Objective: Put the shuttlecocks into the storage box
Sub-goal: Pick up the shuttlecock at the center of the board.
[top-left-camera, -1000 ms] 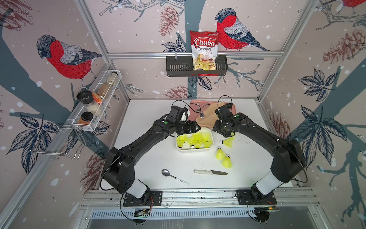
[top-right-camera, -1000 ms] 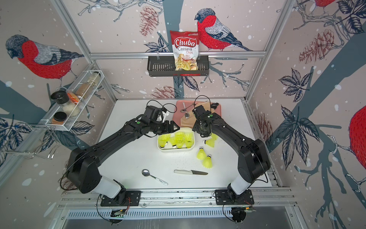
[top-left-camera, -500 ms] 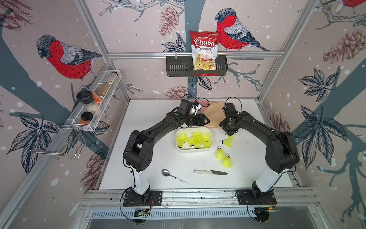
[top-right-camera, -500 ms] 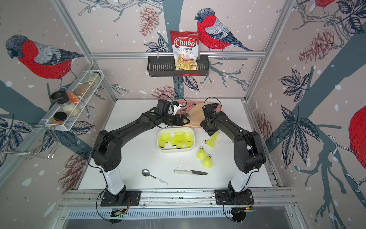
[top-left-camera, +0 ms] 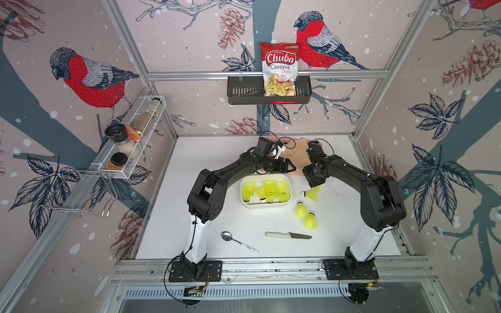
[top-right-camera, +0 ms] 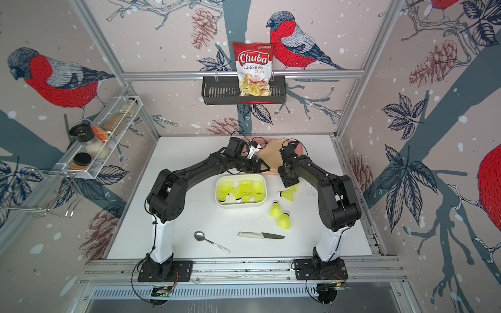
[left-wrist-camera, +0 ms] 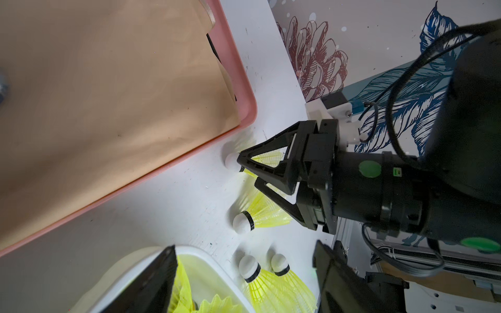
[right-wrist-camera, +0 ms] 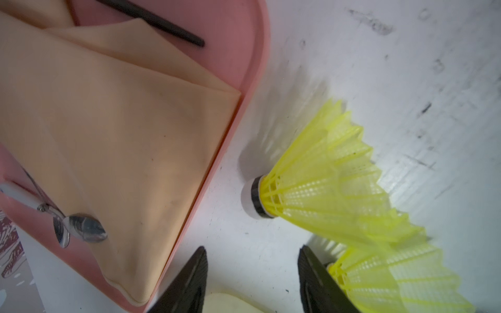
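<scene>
Shuttlecocks [top-left-camera: 300,210] lay loose beside the box [top-left-camera: 271,205]; right gripper [left-wrist-camera: 248,170], spread and empty, needed to straddle one; left gripper [top-left-camera: 290,168] spread too.

Knife [top-left-camera: 288,235], spoon [top-left-camera: 238,241] near front desk [top-left-camera: 189,151] edge. Pink tray [right-wrist-camera: 252,67] at back edge holds beige cloth [right-wrist-camera: 122,135], small spoon [right-wrist-camera: 81,231]. Chips bag [top-left-camera: 280,69] in black wall basket [top-left-camera: 244,93]. Jars [top-left-camera: 127,147] in wire rack [top-left-camera: 119,173].

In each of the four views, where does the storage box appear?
In a top view: storage box just below picture centre.
In a top view: same place.
Left wrist: close to camera, partly hidden.
Right wrist: only a pale corner.
Shared landmark: pink tray, near the box.
</scene>
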Controlling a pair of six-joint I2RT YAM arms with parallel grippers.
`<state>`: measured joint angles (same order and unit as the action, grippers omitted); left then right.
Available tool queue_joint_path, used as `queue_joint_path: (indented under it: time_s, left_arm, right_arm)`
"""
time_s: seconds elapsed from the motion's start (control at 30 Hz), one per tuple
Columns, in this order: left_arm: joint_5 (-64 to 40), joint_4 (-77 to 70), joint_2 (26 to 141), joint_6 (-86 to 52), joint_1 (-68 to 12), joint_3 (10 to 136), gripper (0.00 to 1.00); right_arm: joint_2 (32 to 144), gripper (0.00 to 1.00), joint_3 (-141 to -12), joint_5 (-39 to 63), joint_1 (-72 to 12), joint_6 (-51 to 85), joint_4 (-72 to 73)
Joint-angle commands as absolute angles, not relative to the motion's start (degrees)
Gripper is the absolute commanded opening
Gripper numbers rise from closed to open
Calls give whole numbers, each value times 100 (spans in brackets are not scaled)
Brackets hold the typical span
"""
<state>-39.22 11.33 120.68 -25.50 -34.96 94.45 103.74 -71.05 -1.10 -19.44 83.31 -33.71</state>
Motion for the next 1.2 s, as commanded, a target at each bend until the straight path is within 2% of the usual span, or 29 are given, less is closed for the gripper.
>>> queue_joint_path:
  time_s: [0.0, 0.47, 1.17]
  left_arm:
    - [-4087, 917, 12302, -2386, -3538, 9699, 81]
    - [-4096, 943, 13007, -2410, -3625, 10444, 80]
    - [-3993, 991, 13097, -2394, -3718, 10451, 79]
  right_arm:
    - [10482, 55, -7057, 30, -1881, 8713, -3209]
    - [10726, 52, -6915, 39, -1657, 8854, -3135]
    - [10687, 46, -6787, 141, -1672, 8914, -3012]
